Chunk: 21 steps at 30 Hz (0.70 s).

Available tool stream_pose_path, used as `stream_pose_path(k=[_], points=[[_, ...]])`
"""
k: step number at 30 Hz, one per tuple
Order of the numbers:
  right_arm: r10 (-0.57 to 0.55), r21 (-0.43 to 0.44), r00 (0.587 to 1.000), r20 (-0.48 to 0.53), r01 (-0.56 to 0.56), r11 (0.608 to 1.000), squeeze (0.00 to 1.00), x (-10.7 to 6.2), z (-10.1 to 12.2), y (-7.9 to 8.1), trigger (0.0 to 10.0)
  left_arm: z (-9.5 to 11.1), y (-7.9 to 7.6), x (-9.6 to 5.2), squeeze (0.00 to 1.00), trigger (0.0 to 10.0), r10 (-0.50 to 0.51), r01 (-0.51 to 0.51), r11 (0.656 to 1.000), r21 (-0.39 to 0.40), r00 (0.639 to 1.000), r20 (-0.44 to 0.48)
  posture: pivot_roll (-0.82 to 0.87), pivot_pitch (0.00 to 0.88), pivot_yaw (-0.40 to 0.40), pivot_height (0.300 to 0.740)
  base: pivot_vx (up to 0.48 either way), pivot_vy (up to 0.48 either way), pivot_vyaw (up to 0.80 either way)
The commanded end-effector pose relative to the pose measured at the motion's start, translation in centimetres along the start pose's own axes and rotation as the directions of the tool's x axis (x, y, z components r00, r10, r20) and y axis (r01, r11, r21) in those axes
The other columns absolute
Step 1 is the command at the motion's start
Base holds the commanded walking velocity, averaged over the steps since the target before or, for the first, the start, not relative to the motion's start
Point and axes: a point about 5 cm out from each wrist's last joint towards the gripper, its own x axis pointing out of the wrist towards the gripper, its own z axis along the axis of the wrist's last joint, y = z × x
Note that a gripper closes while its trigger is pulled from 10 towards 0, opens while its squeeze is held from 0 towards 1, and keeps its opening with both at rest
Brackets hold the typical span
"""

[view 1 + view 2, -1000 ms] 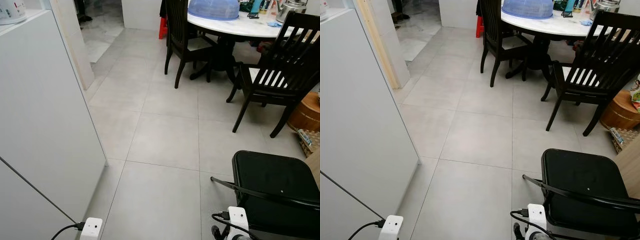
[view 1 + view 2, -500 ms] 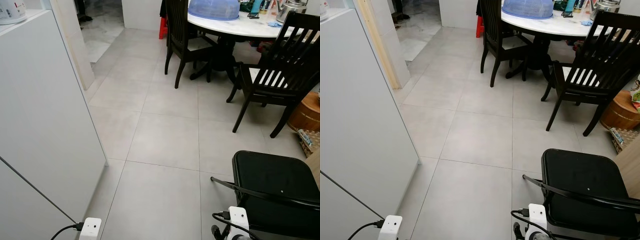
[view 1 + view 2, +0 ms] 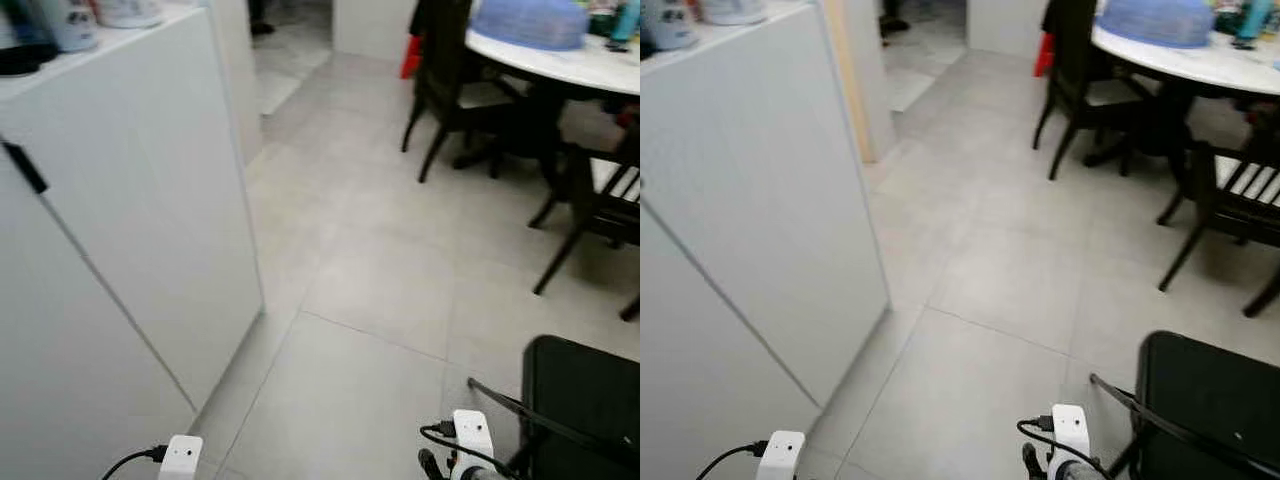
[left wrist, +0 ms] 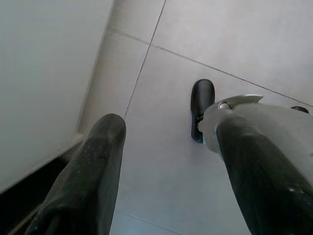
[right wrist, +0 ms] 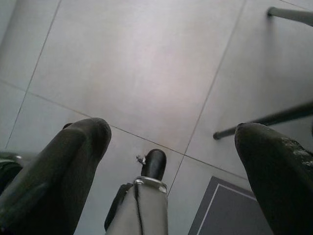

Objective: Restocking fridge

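Note:
A white cabinet (image 3: 130, 200) fills the left side, its doors shut, with a dark seam and a small black handle (image 3: 25, 165) near the top left. Jars and containers (image 3: 60, 20) stand on top of it. Both arms hang low at the bottom edge, the left wrist (image 3: 180, 457) beside the cabinet and the right wrist (image 3: 470, 437) near a black chair. My left gripper (image 4: 168, 127) is open over the grey floor tiles, holding nothing. My right gripper (image 5: 173, 129) is open too, also over bare tiles.
A black folding chair (image 3: 590, 400) stands close on the right. Farther back are dark wooden chairs (image 3: 450, 90) around a round white table (image 3: 560, 60) carrying a blue food cover (image 3: 530, 20). A doorway (image 3: 290, 60) opens beyond the cabinet. Grey tiled floor (image 3: 380, 290) lies between.
The whole view has swung to the left and is blurred, so the camera turned: more of the cabinet shows and the table and chairs have slid right. Both arms hang as before.

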Motion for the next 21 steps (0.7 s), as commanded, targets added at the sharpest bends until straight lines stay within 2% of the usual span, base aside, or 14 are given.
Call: stream_pose_path(k=[1, 21], points=[[-0.002, -0.007, 1.000, -0.006, 0.002, 1.000, 0.00, -0.02, 0.10, -0.17, 10.0, -0.32, -0.03, -0.01, 0.00, 10.0, 0.000, 0.000, 1.000, -0.006, 1.000, -0.019, 0.07, 0.000, -0.040, 0.740, 0.000, 0.000, 0.80], [0.011, -0.008, 1.000, -0.014, -0.011, 1.000, 0.00, -0.02, -0.01, -0.09, 10.0, -0.50, 0.03, -0.03, 0.00, 10.0, 0.010, -0.010, 1.000, -0.013, 0.999, -0.030, 0.07, 0.000, -0.036, 0.740, 0.000, 0.000, 0.80]])
